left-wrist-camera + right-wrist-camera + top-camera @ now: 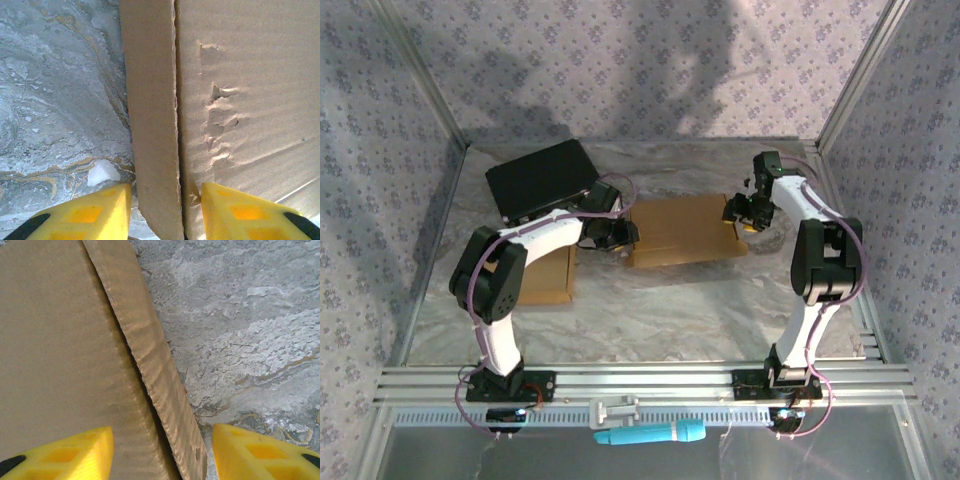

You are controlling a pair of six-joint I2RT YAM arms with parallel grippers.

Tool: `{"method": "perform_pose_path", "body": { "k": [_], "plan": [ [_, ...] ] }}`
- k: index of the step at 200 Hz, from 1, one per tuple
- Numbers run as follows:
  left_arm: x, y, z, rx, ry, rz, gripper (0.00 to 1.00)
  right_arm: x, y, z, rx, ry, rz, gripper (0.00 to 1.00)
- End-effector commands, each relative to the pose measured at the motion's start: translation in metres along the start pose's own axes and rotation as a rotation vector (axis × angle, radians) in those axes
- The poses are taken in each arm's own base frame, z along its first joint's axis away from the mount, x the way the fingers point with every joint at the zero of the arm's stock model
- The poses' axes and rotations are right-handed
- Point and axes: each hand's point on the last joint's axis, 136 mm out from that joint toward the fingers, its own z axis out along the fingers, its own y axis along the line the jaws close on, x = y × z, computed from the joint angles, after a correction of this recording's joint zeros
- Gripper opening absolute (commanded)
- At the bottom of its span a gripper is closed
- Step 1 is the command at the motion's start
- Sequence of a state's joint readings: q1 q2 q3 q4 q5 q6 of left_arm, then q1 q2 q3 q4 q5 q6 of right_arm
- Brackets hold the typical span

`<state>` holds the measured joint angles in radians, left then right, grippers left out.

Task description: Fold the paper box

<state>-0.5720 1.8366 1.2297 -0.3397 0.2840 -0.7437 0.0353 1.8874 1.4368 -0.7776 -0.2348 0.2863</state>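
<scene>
You have the flattened cardboard box (682,230) lying mid-bench on the marbled bench (650,310). The left gripper (620,236) sits at its left edge, yellow fingers (95,212) released and standing astride the left flap (155,125). The panel beside that flap is dented. The right gripper (742,214) sits at the right edge, fingers also released, straddling the right flap (150,365). A second cardboard sheet (548,275) lies under your left arm, with a black case (542,178) behind it.
</scene>
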Motion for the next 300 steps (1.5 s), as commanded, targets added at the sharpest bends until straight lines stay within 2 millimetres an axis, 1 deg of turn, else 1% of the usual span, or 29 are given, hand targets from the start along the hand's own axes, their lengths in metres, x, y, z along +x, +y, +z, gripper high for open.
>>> {"method": "perform_pose_path", "body": {
  "k": [1, 19, 40, 55, 67, 89, 113, 120, 131, 139, 143, 146, 154, 161, 186, 196, 199, 209, 221, 233, 239, 254, 262, 263, 266, 271, 281, 288, 300],
  "plan": [
    [-0.002, 0.000, -0.001, -0.006, -0.001, 0.021, 0.40, 0.006, 0.001, 0.013, -0.017, 0.042, -0.021, 0.51],
    [-0.006, -0.007, -0.007, 0.012, -0.024, 0.033, 0.41, 0.009, 0.001, 0.016, -0.023, 0.049, -0.021, 0.45],
    [-0.015, -0.019, -0.026, 0.037, -0.065, 0.058, 0.44, 0.013, 0.001, 0.016, -0.022, 0.052, -0.032, 0.40],
    [-0.024, -0.021, -0.040, 0.041, -0.108, 0.067, 0.50, 0.017, 0.000, 0.013, -0.023, 0.047, -0.045, 0.37],
    [-0.031, -0.020, -0.046, 0.079, -0.134, 0.057, 0.52, 0.020, 0.000, 0.009, -0.027, 0.031, -0.052, 0.36],
    [-0.046, -0.010, -0.046, 0.137, -0.130, 0.026, 0.54, 0.027, 0.003, -0.003, -0.048, -0.006, -0.057, 0.34],
    [-0.052, -0.006, -0.031, 0.156, -0.062, 0.048, 0.54, 0.032, 0.006, -0.012, -0.080, -0.027, -0.051, 0.34],
    [-0.053, -0.007, -0.029, 0.148, -0.047, 0.064, 0.54, 0.031, 0.007, -0.014, -0.097, -0.042, -0.048, 0.36],
    [-0.055, -0.006, -0.026, 0.135, -0.036, 0.086, 0.54, 0.025, 0.009, -0.022, -0.137, -0.085, -0.031, 0.42],
    [-0.057, -0.006, -0.025, 0.127, -0.039, 0.094, 0.54, 0.019, 0.011, -0.030, -0.172, -0.117, -0.017, 0.48],
    [-0.058, -0.006, -0.024, 0.129, -0.041, 0.099, 0.54, 0.010, 0.014, -0.035, -0.194, -0.156, -0.016, 0.51],
    [-0.058, -0.006, -0.023, 0.130, -0.044, 0.102, 0.54, 0.016, 0.009, -0.029, -0.197, -0.143, -0.001, 0.54],
    [-0.059, -0.007, -0.022, 0.140, -0.051, 0.110, 0.54, 0.012, 0.010, -0.031, -0.237, -0.158, 0.019, 0.59],
    [-0.060, -0.007, -0.020, 0.144, -0.056, 0.116, 0.54, 0.008, 0.011, -0.031, -0.281, -0.163, 0.031, 0.61],
    [-0.063, -0.009, -0.014, 0.163, -0.064, 0.125, 0.53, 0.000, 0.018, -0.024, -0.366, -0.135, 0.045, 0.64],
    [-0.066, -0.012, -0.015, 0.179, -0.077, 0.130, 0.53, 0.004, 0.014, -0.014, -0.359, -0.102, 0.064, 0.64],
    [-0.068, -0.013, -0.015, 0.183, -0.082, 0.130, 0.53, -0.005, 0.016, -0.018, -0.361, -0.120, 0.059, 0.64],
    [-0.071, -0.016, -0.019, 0.190, -0.099, 0.127, 0.53, -0.007, 0.013, -0.015, -0.356, -0.108, 0.082, 0.64],
    [-0.077, -0.021, -0.028, 0.189, -0.119, 0.127, 0.53, -0.008, 0.009, -0.013, -0.351, -0.101, 0.116, 0.63],
    [-0.082, -0.019, -0.039, 0.136, -0.128, 0.122, 0.53, -0.007, 0.006, -0.016, -0.334, -0.104, 0.127, 0.63],
    [-0.084, -0.016, -0.045, 0.095, -0.130, 0.119, 0.52, -0.006, 0.005, -0.019, -0.320, -0.111, 0.126, 0.63],
    [-0.086, -0.014, -0.058, 0.035, -0.124, 0.154, 0.53, -0.001, 0.000, -0.027, -0.278, -0.129, 0.137, 0.63],
    [-0.091, -0.015, -0.063, 0.008, -0.130, 0.178, 0.54, -0.001, -0.002, -0.034, -0.263, -0.151, 0.140, 0.64],
    [-0.092, -0.014, -0.063, 0.004, -0.128, 0.180, 0.54, -0.002, -0.002, -0.035, -0.262, -0.154, 0.139, 0.64],
    [-0.093, -0.013, -0.063, -0.006, -0.123, 0.188, 0.55, 0.008, -0.006, -0.030, -0.249, -0.136, 0.151, 0.64],
    [-0.096, -0.011, -0.062, -0.025, -0.112, 0.203, 0.56, 0.011, -0.007, -0.030, -0.244, -0.135, 0.156, 0.64],
    [-0.104, -0.009, -0.056, -0.048, -0.085, 0.227, 0.57, 0.015, -0.008, -0.032, -0.246, -0.142, 0.165, 0.65],
    [-0.105, -0.005, -0.049, -0.062, -0.040, 0.230, 0.58, 0.018, -0.006, -0.031, -0.254, -0.139, 0.172, 0.65],
    [-0.114, -0.009, -0.037, -0.046, -0.020, 0.268, 0.58, 0.022, -0.002, -0.028, -0.263, -0.125, 0.175, 0.65]
  ]
}}
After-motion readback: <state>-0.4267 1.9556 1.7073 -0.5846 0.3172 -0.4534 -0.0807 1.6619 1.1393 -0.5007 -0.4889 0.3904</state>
